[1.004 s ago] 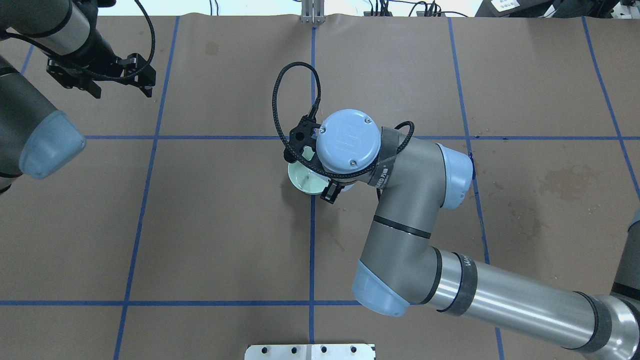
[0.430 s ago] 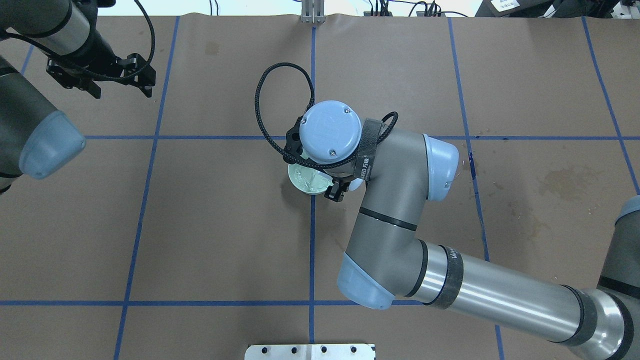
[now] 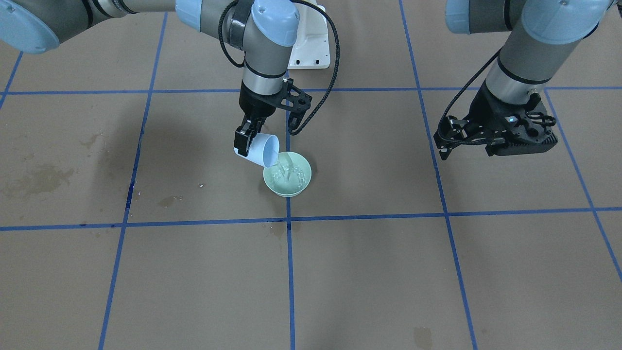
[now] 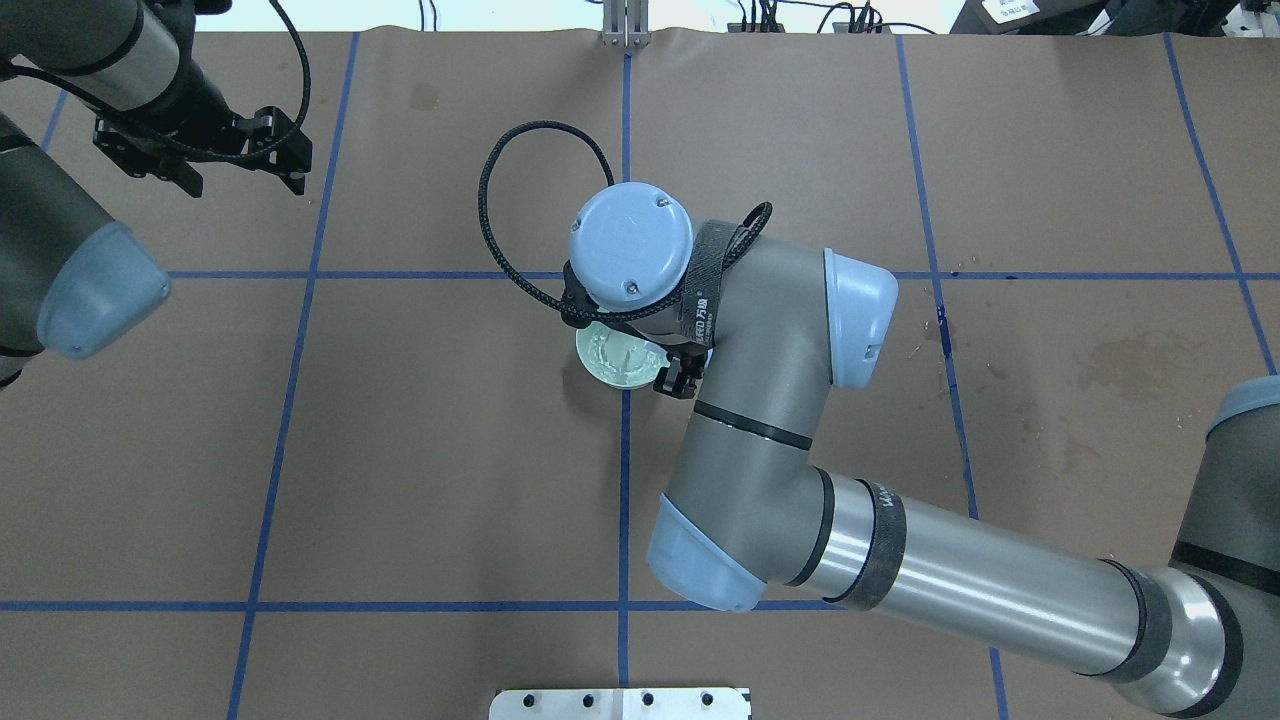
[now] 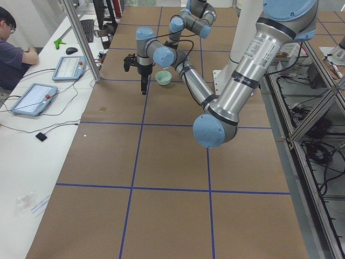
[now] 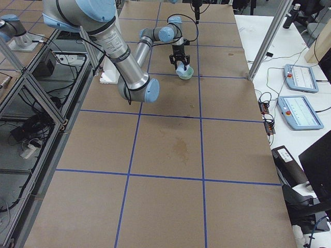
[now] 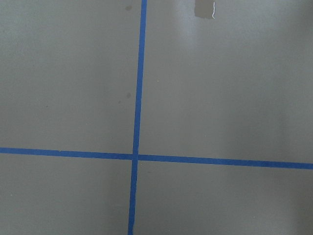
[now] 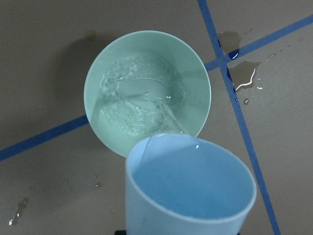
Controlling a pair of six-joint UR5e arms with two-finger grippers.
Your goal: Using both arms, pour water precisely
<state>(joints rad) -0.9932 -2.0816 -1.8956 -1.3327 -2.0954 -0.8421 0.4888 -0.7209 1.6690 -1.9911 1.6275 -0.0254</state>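
Loads of open room on the operators' side: the brown table [image 3: 194, 282] is bare in front of the bowl, and nothing sits close to any edge. The mint bowl [image 3: 273, 186] is parked right on a blue tape line [image 3: 290, 272], just past where it crosses another one, with free space all round it. A few small wet patches [image 8: 242, 73] lie on the table next to it by a tape crossing.

The water [image 3: 287, 171] is in two places: rippling in the bottom of the bowl, and falling as a thin stream off the lip of the pale blue cup [image 3: 262, 151]. The cup hangs just over the bowl's rim on the robot's right side, tipped hard. Its long axis slants, base up at the gripper, mouth down and toward the robot's left, into the bowl.

The right gripper [image 3: 244, 142] points down, fingers clamped on the cup's base end. The right arm [image 3: 262, 73] drops its wrist near vertical over the bowl, forearm coming in from the robot's right.

Farther off, the left arm [image 3: 515, 73] hangs over bare table, well apart from the bowl. The left gripper [image 4: 245, 186] has its fingers spread wide, nothing between them.
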